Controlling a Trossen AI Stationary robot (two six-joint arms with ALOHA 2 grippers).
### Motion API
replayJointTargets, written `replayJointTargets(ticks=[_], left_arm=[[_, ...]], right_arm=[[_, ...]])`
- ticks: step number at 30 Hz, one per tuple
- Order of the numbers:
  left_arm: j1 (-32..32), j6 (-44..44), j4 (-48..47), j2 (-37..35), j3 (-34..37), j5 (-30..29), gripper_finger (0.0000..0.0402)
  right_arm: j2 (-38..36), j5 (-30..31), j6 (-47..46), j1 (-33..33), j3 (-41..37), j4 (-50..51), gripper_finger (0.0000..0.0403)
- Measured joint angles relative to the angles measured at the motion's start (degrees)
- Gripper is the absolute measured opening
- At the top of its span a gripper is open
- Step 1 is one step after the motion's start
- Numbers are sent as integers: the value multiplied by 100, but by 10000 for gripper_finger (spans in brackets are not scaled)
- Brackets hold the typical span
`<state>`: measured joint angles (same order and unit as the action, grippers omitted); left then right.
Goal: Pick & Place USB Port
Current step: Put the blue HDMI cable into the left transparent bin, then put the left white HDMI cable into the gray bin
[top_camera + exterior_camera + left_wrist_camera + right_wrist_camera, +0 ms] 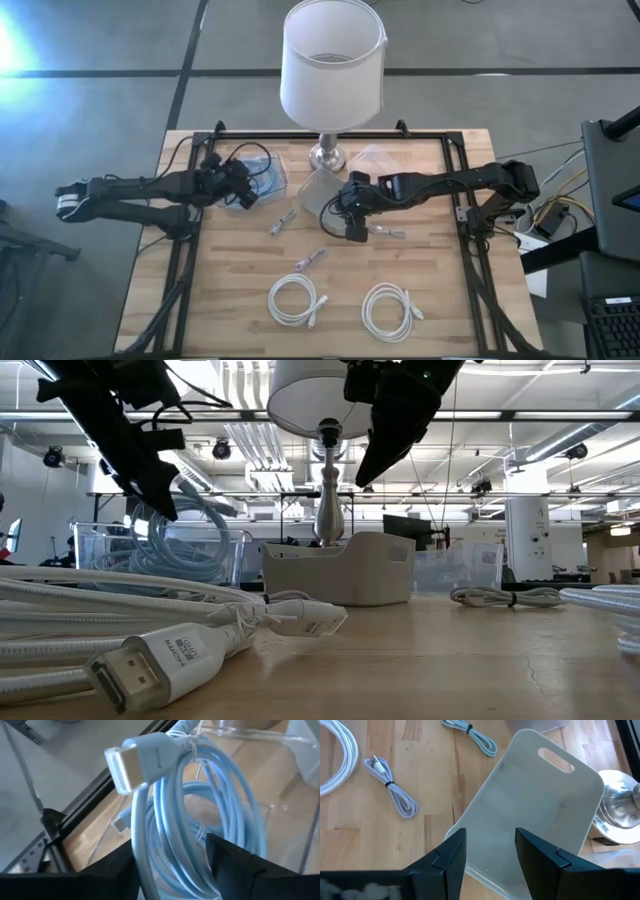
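Note:
My left gripper (243, 185) (170, 870) hangs over the clear bin (268, 170) at the table's far left and is letting go of a coil of light-blue cable (170, 820), whose plug (132, 760) juts out past the fingers. My right gripper (353, 222) (490, 855) is open and holds nothing. It hovers above the near edge of the white bin (320, 190) (535, 820), which stands on the table by the lamp base (328, 153). In the low view the coil (190, 530) reaches into the clear bin. My left gripper is releasing the bundled light-blue cable coil (165, 855) from between its two fingers (235, 860), several strands at once, coming from above. The coil hangs below the fingers inside the clear bin's walls (295, 810); whether its lower end rests on the bin floor I cannot tell.
Three small tied cables lie on the wood (282, 220) (310, 260) (390, 230), and two white cable coils (293, 298) (388, 308) lie near the front edge. A lamp (332, 60) stands at the far middle beside a second clear bin (375, 157). A black frame (470, 250) rims the table.

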<state>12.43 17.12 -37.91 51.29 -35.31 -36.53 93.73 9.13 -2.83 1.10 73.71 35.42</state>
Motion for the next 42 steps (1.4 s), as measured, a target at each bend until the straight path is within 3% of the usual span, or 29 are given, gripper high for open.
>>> replayJointTargets(ticks=[8, 15, 21, 24, 30, 42], left_arm=[[21, 5, -569, -9, 0, -468, 222], [22, 36, -634, -11, 0, 38, 223], [24, 257, -595, -11, -2, 1209, 223], [24, 690, -777, -17, -2, 1248, 222], [26, 728, -1284, -20, -70, 1206, 222], [26, 692, -2260, -20, -1025, 1097, 222]], right_arm=[[9, 0, -17, 0, -2, -22, 166], [11, -2, -161, 0, -5, -133, 166], [12, -4, -149, 0, -87, -409, 166], [13, -7, -157, 0, -120, -428, 166], [13, -9, -168, 0, -200, -432, 166], [13, -9, -166, 0, -214, -437, 166]])
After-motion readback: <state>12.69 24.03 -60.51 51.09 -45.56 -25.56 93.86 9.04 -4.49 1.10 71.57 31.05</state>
